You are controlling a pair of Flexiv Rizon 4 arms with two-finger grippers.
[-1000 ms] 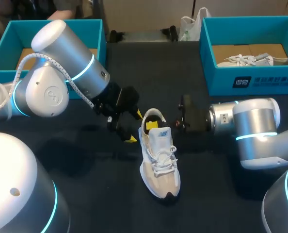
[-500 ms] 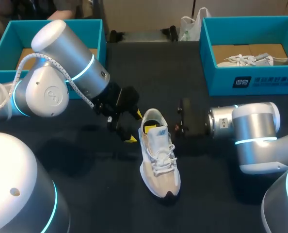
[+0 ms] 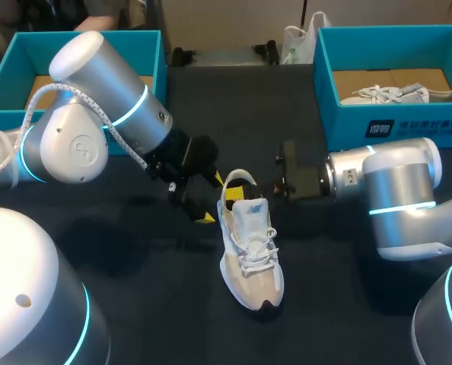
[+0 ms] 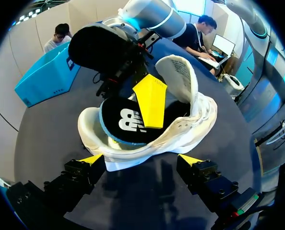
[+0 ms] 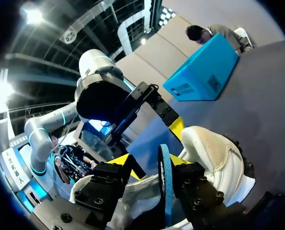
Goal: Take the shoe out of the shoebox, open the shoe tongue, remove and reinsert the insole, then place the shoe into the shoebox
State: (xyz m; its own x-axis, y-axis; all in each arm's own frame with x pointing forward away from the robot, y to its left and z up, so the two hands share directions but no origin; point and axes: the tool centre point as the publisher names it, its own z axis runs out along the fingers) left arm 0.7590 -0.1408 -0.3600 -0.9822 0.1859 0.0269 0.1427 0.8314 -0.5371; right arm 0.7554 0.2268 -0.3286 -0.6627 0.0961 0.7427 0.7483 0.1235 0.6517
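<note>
The left gripper [image 4: 141, 160] is held open, fingers spread wide; the right gripper [image 5: 153, 163] is part open, letting go of the insole [image 5: 165, 191].

- A dark, matte table [image 3: 150, 304] is the only furniture, and it fills the head view from side to side.
- Its top is plain and even in colour.
- Light comes from above, leaving soft, blurred shadows on the top.
- In the wrist views the same top looks dull grey.
</note>
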